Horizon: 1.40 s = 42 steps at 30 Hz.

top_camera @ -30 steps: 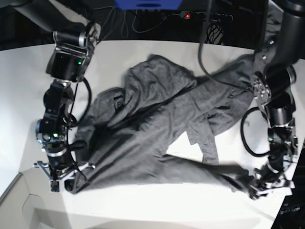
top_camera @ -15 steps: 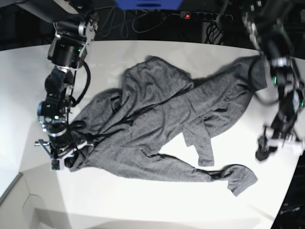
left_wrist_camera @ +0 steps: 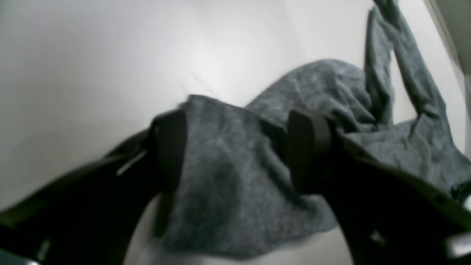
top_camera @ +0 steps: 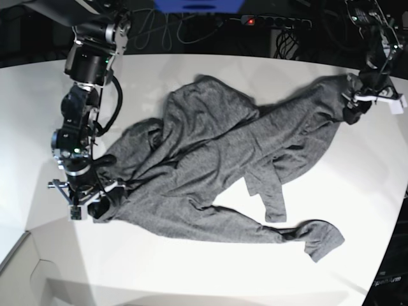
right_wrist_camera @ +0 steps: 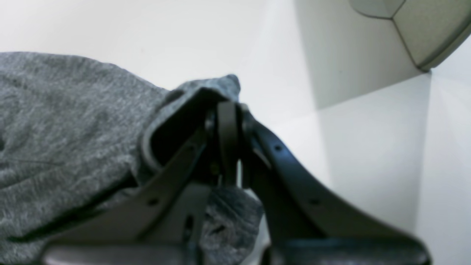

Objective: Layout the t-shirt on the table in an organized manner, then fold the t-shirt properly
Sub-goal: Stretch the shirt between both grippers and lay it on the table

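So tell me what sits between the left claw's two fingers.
A fold of the shirt fills the gap between the open left claw's fingers; the left wrist view shows it. Whether they touch the cloth is unclear.

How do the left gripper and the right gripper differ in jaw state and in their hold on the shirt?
The left gripper has its jaws spread wide, with the t-shirt loose between them; the right gripper is clamped shut on a fold of cloth. Both are at an edge of the shirt.
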Each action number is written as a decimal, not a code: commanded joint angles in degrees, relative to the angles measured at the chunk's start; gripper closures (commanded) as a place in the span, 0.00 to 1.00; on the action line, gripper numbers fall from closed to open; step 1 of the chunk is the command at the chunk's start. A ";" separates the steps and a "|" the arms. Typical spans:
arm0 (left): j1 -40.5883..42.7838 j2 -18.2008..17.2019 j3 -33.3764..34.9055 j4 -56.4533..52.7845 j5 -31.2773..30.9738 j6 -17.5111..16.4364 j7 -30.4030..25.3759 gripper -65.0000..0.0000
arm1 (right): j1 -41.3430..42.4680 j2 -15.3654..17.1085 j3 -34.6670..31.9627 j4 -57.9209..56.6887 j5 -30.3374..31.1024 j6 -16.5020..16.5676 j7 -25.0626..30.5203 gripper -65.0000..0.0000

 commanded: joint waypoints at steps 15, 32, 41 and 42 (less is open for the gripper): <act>-5.38 1.24 0.91 -2.66 9.75 -0.78 -1.03 0.37 | -0.80 0.58 -0.03 1.20 0.44 -0.12 1.79 1.00; -6.09 0.62 0.65 -1.08 9.49 -0.78 -0.94 1.00 | -0.98 0.67 0.14 1.20 0.44 -0.12 1.79 1.00; -4.77 0.71 -6.03 2.70 9.57 -0.34 -0.32 0.98 | -0.98 0.75 0.14 1.20 0.44 -0.12 1.79 1.00; -4.68 0.62 -6.12 2.62 10.01 -0.52 -0.32 0.95 | -0.98 0.75 0.14 1.20 0.44 -0.12 1.79 1.00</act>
